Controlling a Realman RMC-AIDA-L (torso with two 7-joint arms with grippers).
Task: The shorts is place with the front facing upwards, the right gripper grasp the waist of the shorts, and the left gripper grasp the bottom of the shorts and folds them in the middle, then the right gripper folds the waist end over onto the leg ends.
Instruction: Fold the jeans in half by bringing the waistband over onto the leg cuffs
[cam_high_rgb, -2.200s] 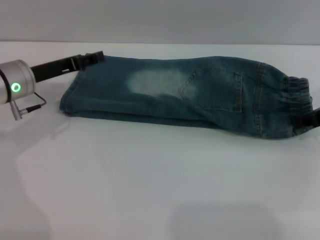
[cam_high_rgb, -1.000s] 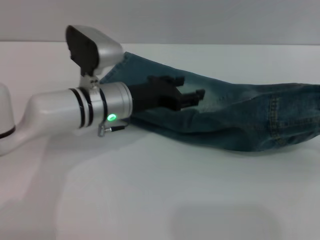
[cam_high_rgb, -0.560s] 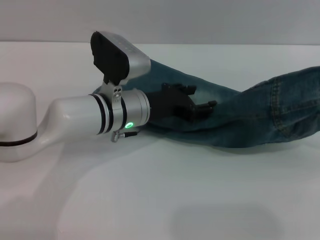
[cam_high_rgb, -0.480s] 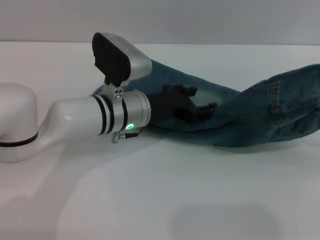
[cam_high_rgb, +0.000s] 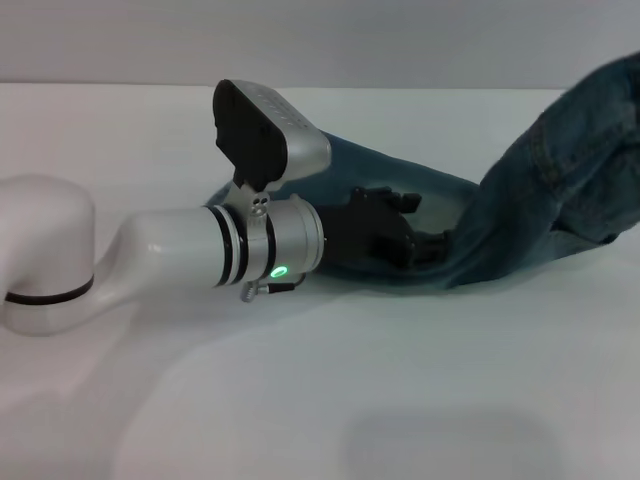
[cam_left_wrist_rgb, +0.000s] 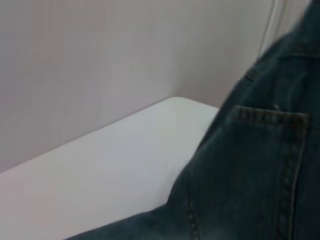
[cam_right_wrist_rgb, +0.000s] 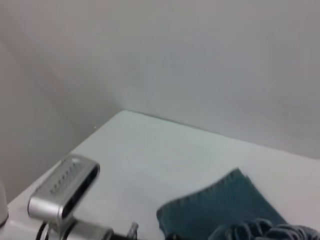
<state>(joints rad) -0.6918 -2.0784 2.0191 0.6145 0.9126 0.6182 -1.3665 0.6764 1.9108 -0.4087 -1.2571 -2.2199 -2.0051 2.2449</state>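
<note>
1. The shorts (cam_high_rgb: 470, 235) are blue denim, lying on the white table (cam_high_rgb: 330, 400), with one end lifted high at the right.
2. The left gripper (cam_high_rgb: 405, 235) is held above the flat part; it is open.

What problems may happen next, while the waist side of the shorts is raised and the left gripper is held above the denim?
1. The left gripper is held above the middle of the shorts. If the raised waist part comes over now, it may drape on the gripper and spoil the fold.
2. The lifted part hangs loose and bunched at the head view's right edge; it may land creased or crooked.
3. The leg ends lie free on the table and may drag.
</note>
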